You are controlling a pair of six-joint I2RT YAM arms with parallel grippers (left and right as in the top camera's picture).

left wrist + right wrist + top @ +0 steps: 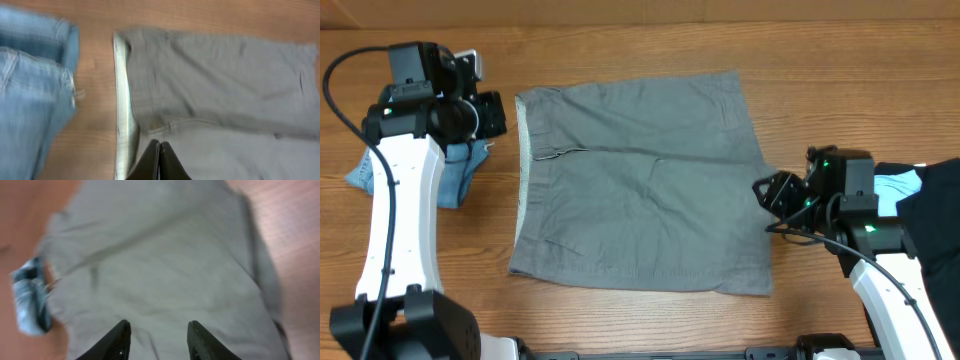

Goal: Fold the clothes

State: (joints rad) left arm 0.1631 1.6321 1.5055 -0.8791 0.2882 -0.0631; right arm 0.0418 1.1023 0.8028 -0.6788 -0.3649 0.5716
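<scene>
The grey shorts (pixel 640 190) lie spread flat on the middle of the table, with the pale waistband along their left edge. They also show in the left wrist view (pixel 220 90) and the right wrist view (pixel 160 265). My left gripper (pixel 492 112) is above the table left of the waistband; its fingers (pixel 160 150) are shut and empty. My right gripper (pixel 763 193) is at the right edge of the shorts; its fingers (pixel 157 330) are open and empty above the cloth.
The small blue denim shorts (pixel 450 175) lie at the far left under my left arm and show in the left wrist view (pixel 30 85). Black (pixel 935 225) and light-blue (pixel 898 187) garments lie at the far right edge.
</scene>
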